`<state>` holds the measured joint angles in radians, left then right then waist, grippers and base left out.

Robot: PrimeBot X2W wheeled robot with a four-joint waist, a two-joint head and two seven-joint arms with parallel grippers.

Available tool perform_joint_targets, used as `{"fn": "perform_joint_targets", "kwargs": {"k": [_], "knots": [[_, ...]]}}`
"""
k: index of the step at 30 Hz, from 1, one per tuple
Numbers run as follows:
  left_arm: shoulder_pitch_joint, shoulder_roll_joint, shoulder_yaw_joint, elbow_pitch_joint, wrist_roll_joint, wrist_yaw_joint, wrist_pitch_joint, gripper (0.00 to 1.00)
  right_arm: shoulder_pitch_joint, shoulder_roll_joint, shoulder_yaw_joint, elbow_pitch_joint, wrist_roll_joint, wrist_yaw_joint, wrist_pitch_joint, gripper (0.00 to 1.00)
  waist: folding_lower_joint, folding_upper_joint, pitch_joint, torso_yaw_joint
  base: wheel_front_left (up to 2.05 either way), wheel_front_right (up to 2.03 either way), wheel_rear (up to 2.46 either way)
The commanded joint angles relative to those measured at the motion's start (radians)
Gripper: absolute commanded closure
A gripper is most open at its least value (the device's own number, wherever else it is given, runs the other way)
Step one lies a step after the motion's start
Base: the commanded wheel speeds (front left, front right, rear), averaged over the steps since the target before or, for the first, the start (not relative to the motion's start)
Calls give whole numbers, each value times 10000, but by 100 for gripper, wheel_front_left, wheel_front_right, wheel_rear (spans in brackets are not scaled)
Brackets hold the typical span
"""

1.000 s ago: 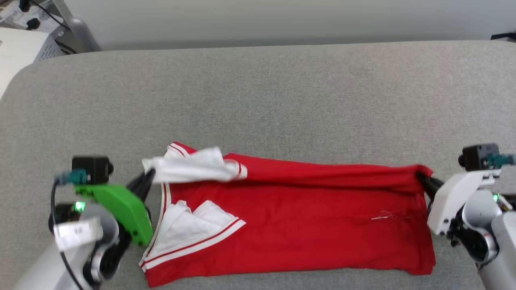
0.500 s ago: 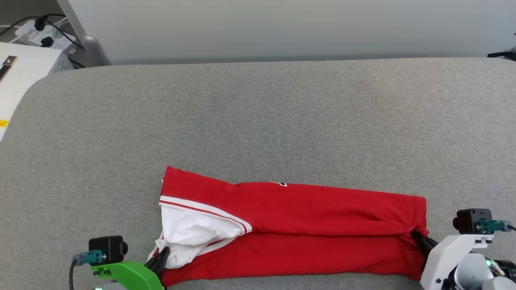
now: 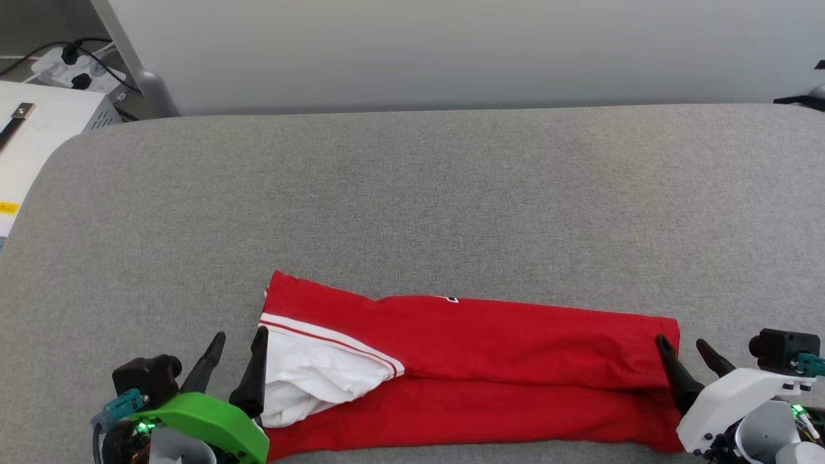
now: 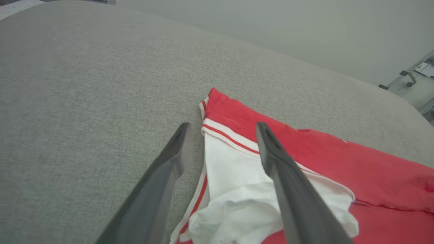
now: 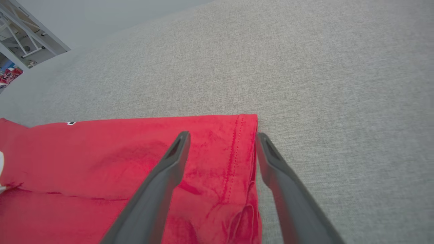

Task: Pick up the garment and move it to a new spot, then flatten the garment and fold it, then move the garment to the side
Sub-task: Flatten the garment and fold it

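The shirt (image 3: 490,361) has just been let go; the left pincer (image 3: 240,336) and the right pincer (image 3: 681,343) are now opened wide. It is left folded between them, so one fold looks done.

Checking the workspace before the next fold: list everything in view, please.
garment: one, red with a white sleeve and red-and-white stripes, lying folded lengthwise at the near edge of the grey surface.
grey surface: one, grey fabric, spanning the work area.
white cabinet: one, white, far left beyond the surface.
power strip: one, white with black plugs and cables, behind the cabinet.
metal post: one, silver-grey, far left corner.
wall: one, pale grey, behind the surface.
left hand: one, dark fingers on a green mount, open, at the sleeve end.
right hand: one, dark fingers on a white mount, open, straddling the hem end.
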<state>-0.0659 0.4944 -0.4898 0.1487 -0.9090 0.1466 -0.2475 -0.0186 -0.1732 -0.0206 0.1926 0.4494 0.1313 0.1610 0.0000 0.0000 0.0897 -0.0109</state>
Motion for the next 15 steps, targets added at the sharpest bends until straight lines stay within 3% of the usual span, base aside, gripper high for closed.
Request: {"fn": "perform_joint_targets", "kwargs": {"k": [1,15], "knots": [[-184,-114,181,-122,248,88,-97,0,115,-81,-117,-89,-132,-6,212,0,0,0,-100,21,0,0,0],[81,-1354,2022,-1800,3204,11,-141,0,130,-976,-223,-815,-272,-6,4042,0,0,0,146,343,0,0,0]]}}
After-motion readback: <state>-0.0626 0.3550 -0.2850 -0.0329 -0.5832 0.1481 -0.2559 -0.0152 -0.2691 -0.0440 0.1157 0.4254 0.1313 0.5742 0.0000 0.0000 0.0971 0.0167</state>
